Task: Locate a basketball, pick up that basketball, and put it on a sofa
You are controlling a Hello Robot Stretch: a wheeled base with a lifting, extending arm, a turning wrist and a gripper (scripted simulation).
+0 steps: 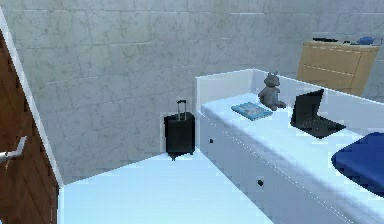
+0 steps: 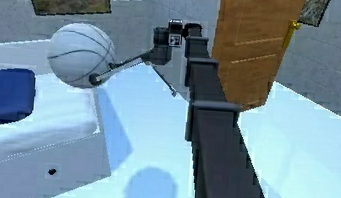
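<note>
Bed (image 2: 35,143): left, with a blue pillow (image 2: 3,95) on it; swing the load wide of the frame.
Basketball (image 2: 79,53): pale, seamed; hangs at the gripper (image 2: 100,74) far end, clear of bed and floor, so held.
Fingers (image 2: 126,66): reach the ball; apart or together, cannot tell.
Arm (image 2: 212,120): stretched out; best drawn in before turning.
Door (image 2: 258,43): far right; give it room while hunting the sofa.

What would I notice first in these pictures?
A big pale ball with curved lines hangs in the air at the robot's hand, near the bed in the arm side view. In the forward view, a black suitcase stands on the floor, and a grey teddy sits on the bed.
</note>
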